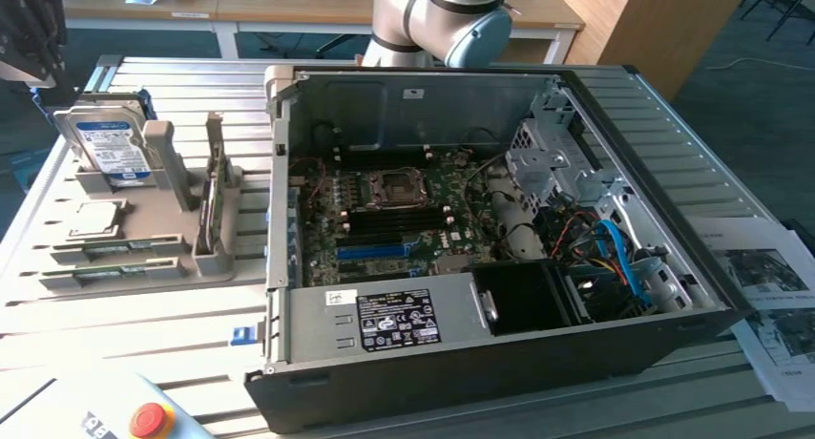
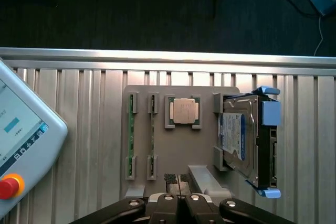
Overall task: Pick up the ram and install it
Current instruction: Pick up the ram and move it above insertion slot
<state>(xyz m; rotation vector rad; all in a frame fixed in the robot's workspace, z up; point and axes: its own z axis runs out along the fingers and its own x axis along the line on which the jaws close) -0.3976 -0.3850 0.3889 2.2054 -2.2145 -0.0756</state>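
Ribbed metal tabletop (image 2: 79,103) runs under everything. Gripper (image 2: 178,180) fingers are clenched together, grasping nothing, hanging over one edge of a grey holder (image 2: 173,150). Two ram sticks (image 2: 129,139) stand on edge in its slots, beside a processor (image 2: 184,111) and a hard drive (image 2: 236,137). An open computer case (image 1: 510,363) sits just beside the holder.

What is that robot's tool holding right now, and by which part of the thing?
Nothing is held. The tool is shut and empty. The green memory sticks sit in their slots on the grey holder, untouched.
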